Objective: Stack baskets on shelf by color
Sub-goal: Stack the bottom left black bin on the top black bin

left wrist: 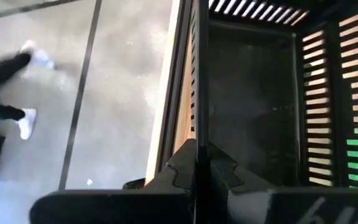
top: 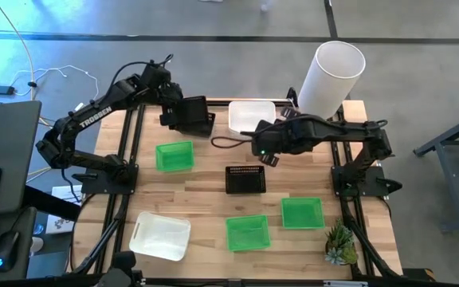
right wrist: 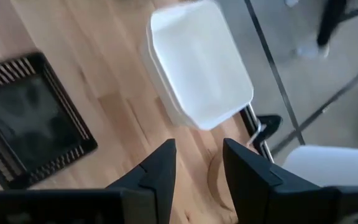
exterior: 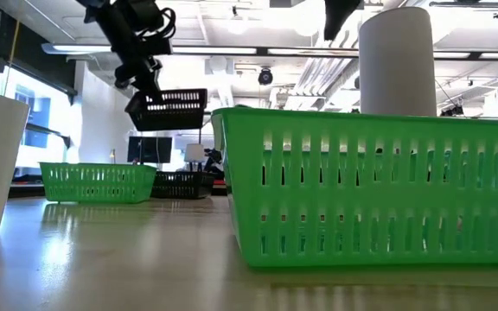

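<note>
My left gripper (top: 172,112) is shut on a black slotted basket (top: 194,114), held up over the table's far left part; the low view shows that basket (exterior: 169,108) in the air. My right gripper (top: 263,151) hangs open above the table's middle, between a white basket (top: 251,115) at the far edge and a second black basket (top: 245,179) resting on its bottom. Nothing is between its fingers (right wrist: 197,155). Three green baskets (top: 174,155) (top: 248,233) (top: 302,213) and another white basket (top: 160,236) rest on the table. The shelf is out of view. My left gripper pinches one slotted side wall (left wrist: 197,124) of the black basket at its top rim, one finger (left wrist: 225,171) inside the basket and one (left wrist: 179,168) outside. The fingers slant down from the table's left. The basket is lifted clear of the table and slightly tilted.
A tall white cylinder (top: 331,77) stands at the far right corner and a small plant (top: 341,243) at the near right. A person's legs (left wrist: 8,87) pass on the floor beyond the table. A monitor and mouse (top: 2,247) sit left of the table.
</note>
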Controlling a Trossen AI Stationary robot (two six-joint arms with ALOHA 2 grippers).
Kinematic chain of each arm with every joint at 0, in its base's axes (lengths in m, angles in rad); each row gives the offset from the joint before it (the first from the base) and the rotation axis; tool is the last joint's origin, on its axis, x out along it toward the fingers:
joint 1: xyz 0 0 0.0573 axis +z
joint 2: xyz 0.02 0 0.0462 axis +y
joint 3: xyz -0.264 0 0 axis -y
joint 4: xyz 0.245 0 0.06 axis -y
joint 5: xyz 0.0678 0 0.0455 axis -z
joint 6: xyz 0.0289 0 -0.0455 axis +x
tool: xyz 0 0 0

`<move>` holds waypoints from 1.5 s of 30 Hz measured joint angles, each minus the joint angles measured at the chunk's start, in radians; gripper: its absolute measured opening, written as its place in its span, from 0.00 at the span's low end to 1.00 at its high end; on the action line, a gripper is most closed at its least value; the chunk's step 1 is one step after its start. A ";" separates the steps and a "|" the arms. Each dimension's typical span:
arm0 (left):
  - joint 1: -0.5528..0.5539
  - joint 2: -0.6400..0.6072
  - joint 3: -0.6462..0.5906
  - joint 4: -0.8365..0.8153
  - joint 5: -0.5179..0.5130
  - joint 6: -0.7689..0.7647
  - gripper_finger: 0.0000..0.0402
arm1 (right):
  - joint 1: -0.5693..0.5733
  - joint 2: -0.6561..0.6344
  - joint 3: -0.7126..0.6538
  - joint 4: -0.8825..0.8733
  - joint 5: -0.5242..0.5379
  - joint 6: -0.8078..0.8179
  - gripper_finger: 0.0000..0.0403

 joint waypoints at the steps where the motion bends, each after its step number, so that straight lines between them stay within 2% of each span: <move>1: 0.000 0.001 0.004 0.000 0.000 0.002 0.00 | 0.000 -0.001 -0.027 0.000 0.002 0.003 0.29; 8: 0.015 0.076 0.089 -0.098 0.025 0.018 0.00 | 0.005 -0.003 -0.189 0.010 0.036 0.007 0.29; 12: 0.028 0.153 0.149 -0.159 0.027 0.002 0.00 | 0.006 -0.004 -0.231 0.016 0.032 0.039 0.29; 16: 0.038 0.223 0.204 -0.203 0.077 0.004 0.00 | 0.006 -0.004 -0.260 0.020 0.022 0.064 0.29; 30: 0.038 0.436 0.338 -0.248 0.097 0.207 0.00 | 0.072 -0.004 -0.275 0.057 0.010 0.075 0.29; 45: 0.071 0.524 0.343 -0.257 0.110 0.264 0.00 | 0.102 -0.004 -0.275 0.079 0.015 0.076 0.29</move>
